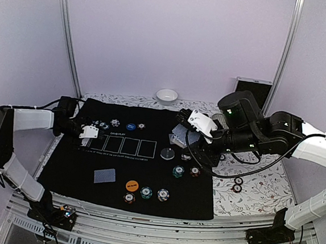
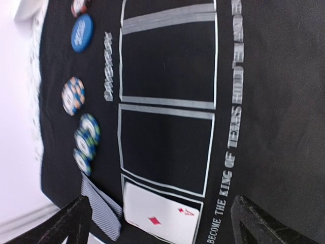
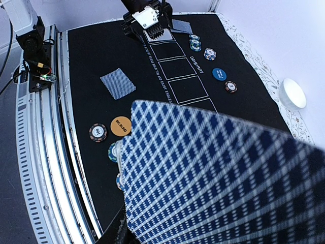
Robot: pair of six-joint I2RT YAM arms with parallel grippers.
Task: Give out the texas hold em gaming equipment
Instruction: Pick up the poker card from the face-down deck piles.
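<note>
Left wrist view shows what the others cannot: an ace (image 2: pixel 160 216) of diamonds lies face up in the end box of the mat (image 2: pixel 274 101), right between the fingers (image 2: pixel 68 223) of the left gripper (image 2: pixel 161 206), which are spread wide, one on each side of it. Just outside one finger lies a face-down card (image 2: pixel 101 213). Ahead of the gripper on that side sit the green chips (image 2: pixel 87 137), a white chip (image 2: pixel 72 95) and a blue disc (image 2: pixel 82 33). White print along the boxes reads "BECOME THE KING OF TEXAS HOLD"; the rest is cut off.

Right wrist view is mostly filled by a fan (image 3: pixel 213 173) of cards with blue-and-white diamond backs. Past the fan's edge, an orange disc (image 3: pixel 121 125) reads "BIG BLIND", with a dark chip (image 3: pixel 98 132) touching it. A lone card (image 3: pixel 118 84) lies face down farther out. The word beside the boxes is hard to make out. The blue disc's lettering is too small to read.

Top view alone shows both arms. The right gripper (image 1: pixel 188 142) is pressed together on the fan, holding it over the mat's far right part. A grey disc (image 1: pixel 167 153) and two chips (image 1: pixel 178 171) lie on the mat near it. A bowl (image 1: pixel 166 95) stands beyond the mat, well apart from both grippers.
</note>
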